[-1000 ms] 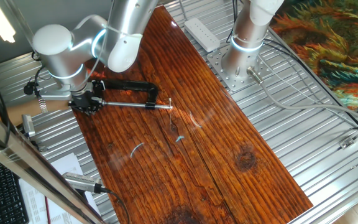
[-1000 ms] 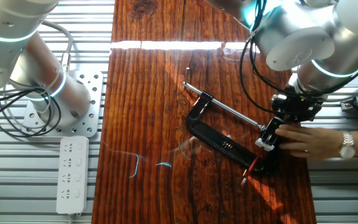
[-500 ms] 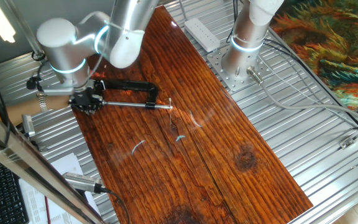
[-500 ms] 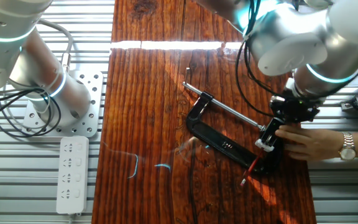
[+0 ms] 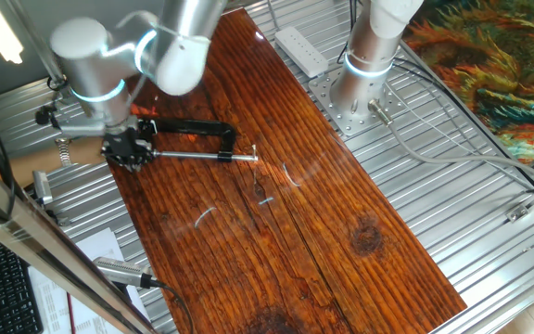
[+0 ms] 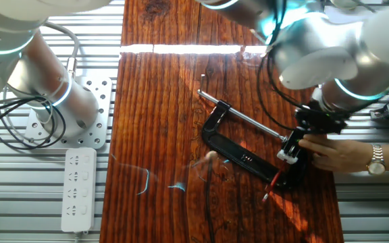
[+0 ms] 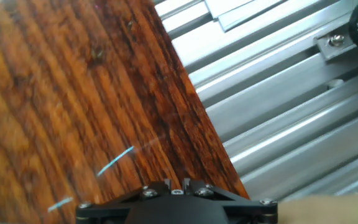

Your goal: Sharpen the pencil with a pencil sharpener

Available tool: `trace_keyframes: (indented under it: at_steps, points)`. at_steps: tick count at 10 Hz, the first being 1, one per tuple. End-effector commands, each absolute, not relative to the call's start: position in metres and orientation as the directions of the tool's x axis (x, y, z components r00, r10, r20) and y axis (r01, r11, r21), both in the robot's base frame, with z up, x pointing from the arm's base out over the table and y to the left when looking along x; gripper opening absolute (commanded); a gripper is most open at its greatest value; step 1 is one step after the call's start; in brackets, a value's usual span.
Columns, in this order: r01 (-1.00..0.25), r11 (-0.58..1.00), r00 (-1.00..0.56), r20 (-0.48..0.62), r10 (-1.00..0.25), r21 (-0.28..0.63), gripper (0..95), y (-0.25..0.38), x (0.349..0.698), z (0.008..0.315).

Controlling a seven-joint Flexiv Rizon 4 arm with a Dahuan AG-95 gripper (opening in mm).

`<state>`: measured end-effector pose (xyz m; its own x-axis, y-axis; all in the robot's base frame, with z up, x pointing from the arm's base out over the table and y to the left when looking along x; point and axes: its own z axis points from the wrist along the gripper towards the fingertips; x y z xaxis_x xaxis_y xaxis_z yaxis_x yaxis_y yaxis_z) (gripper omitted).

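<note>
My gripper [image 6: 293,159] sits low over the near end of the black C-clamp [image 6: 229,147], right beside a person's hand [image 6: 336,155]. It shows at the same spot in the other fixed view [image 5: 128,152]. A red pencil [image 6: 272,185] sticks out from under the gripper, with its dark tip pointing away over the wood. The small black pencil sharpener is hidden under the gripper and the hand. In the hand view the gripper's base [image 7: 176,202] and jaws show. The jaws stand close together there, and what lies between them is hidden.
The clamp's long silver screw rod [image 6: 245,118] runs across the wooden board [image 6: 174,81]. A second arm's base [image 6: 80,108] and a white power strip [image 6: 78,189] stand on the ribbed metal table. The board's edge passes just beside the gripper [image 7: 216,143].
The arm's upper joints have swung round above the gripper. The gripper, clamp, pencil and hand stay in the same place.
</note>
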<state>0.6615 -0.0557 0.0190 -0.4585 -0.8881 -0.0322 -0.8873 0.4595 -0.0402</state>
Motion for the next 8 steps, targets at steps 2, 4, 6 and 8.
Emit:
trace_keyframes:
  at_steps: [2,4,6,8]
  points:
    - [-0.907,0.418,-0.419,0.031,-0.907,-0.045,0.0,-0.086,0.651,0.026]
    - [-0.914,0.403,-0.404,0.011,-0.915,-0.039,0.0,-0.084,0.655,0.029]
    - [-0.939,0.341,-0.343,0.043,-0.938,-0.045,0.0,-0.085,0.655,0.029]
    - [-0.934,0.356,-0.358,0.035,-0.933,-0.037,0.0,-0.084,0.659,0.033]
